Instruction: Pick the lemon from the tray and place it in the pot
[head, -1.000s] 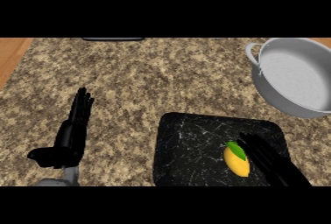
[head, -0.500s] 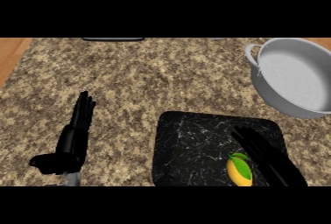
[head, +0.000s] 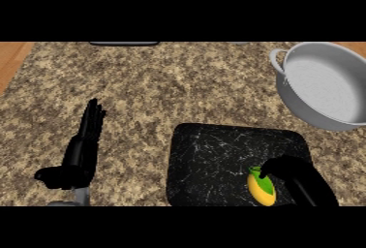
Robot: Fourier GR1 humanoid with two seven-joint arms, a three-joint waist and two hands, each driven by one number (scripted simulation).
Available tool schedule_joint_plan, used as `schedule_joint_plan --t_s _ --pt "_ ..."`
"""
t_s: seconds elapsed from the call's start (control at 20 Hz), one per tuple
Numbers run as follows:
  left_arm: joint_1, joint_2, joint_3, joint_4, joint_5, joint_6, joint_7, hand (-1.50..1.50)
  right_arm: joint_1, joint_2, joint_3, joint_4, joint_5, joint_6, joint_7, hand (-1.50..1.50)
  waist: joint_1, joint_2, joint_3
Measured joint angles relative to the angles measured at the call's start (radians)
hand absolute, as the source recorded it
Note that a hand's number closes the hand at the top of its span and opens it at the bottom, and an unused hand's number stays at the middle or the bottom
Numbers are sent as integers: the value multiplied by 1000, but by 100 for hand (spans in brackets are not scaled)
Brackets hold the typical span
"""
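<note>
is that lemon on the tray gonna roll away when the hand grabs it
Probably apt to roll: the lemon is a rounded oval lying on its side on the flat tray. Its smooth skin may slip. It looks stiff, with no dent beside the right hand.

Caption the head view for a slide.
Right hand curls over the lemon on the tray; left hand rests open; pot stands far right.

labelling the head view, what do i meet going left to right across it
left robot hand → tray → lemon on the tray's right part → right robot hand at the lemon → pot
</note>
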Motion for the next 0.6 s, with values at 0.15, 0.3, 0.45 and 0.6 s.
schedule_joint_plan --t_s 0.15,0.3,0.45,0.6 --pt "-18 0 13 17 2 -12 6 0 2 5 3 -16 5 -7 -7 150 -1 1 1" --pt "11 10 28 -7 18 -35 1 0 19 2 -20 -34 -18 -35 -37 150 0 1 4" --pt "10 6 24 2 13 -41 -11 0 -59 59 -43 4 22 -53 68 150 11 6 7" --pt "-8 -2 8 1 7 -44 -10 0 -162 117 -113 81 80 -37 265 150 43 24 7"
